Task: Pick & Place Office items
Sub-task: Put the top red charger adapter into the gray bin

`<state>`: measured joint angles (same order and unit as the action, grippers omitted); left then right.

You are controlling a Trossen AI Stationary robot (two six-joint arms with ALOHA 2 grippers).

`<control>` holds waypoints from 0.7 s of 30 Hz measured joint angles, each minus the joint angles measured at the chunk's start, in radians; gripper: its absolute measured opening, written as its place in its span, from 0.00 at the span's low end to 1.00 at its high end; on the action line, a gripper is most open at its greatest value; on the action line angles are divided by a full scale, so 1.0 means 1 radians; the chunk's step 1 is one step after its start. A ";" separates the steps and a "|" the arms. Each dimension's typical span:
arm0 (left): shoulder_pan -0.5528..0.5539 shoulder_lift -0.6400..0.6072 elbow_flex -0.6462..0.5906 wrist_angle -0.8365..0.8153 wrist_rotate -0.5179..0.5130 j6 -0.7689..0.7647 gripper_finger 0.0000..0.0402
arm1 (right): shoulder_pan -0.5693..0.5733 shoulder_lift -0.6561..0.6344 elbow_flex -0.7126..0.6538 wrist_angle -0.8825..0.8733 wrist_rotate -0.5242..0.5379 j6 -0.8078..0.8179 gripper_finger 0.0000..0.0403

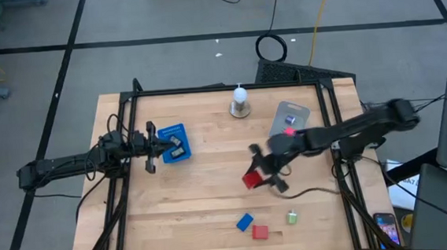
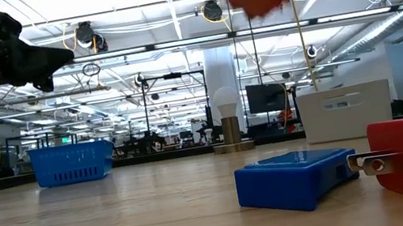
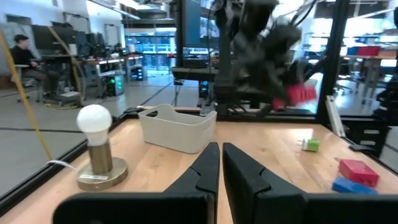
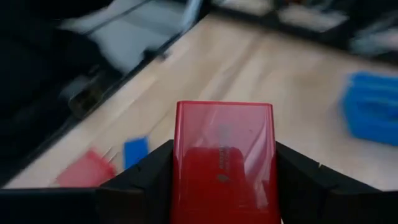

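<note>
Wooden table (image 1: pixel 204 189) seen from above, with two dark arms reaching in from its sides. The right gripper (image 1: pixel 257 174) hangs over the table's middle right, its jaws clamped on a glossy red rectangular block (image 4: pixel 222 158); the right wrist view shows the dark fingers (image 4: pixel 149 171) pressed against both long sides of the block, and the low view shows the block lifted well clear of the tabletop. The left gripper (image 1: pixel 152 146) sits at the table's left side, just beside a blue plastic basket (image 1: pixel 173 144) that holds a few small dark and pale pieces; its jaws are together, the two fingers (image 3: pixel 205 171) nearly touching in the left wrist view. Near the front edge lie three more office items: a small blue block (image 1: pixel 244 221), a small red block with metal prongs (image 1: pixel 260 232) just beside it, and a small green piece (image 1: pixel 291 216) a little apart to the right. At the back of the table stands a white bulb on a round brass-coloured base (image 1: pixel 240 102), and beside it to the right a translucent grey plastic tub (image 1: pixel 288 119) with a small red piece inside.
</note>
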<state>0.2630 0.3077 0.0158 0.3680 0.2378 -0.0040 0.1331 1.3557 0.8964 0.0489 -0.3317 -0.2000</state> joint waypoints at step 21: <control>0.000 0.000 0.000 -0.001 -0.056 -0.006 0.06 | 0.001 -1.125 -0.437 -0.106 0.467 0.182 0.50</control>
<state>0.2634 0.3074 0.0158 0.3673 0.1822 -0.0097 0.1341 0.2306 0.4591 -0.0570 0.1356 -0.0183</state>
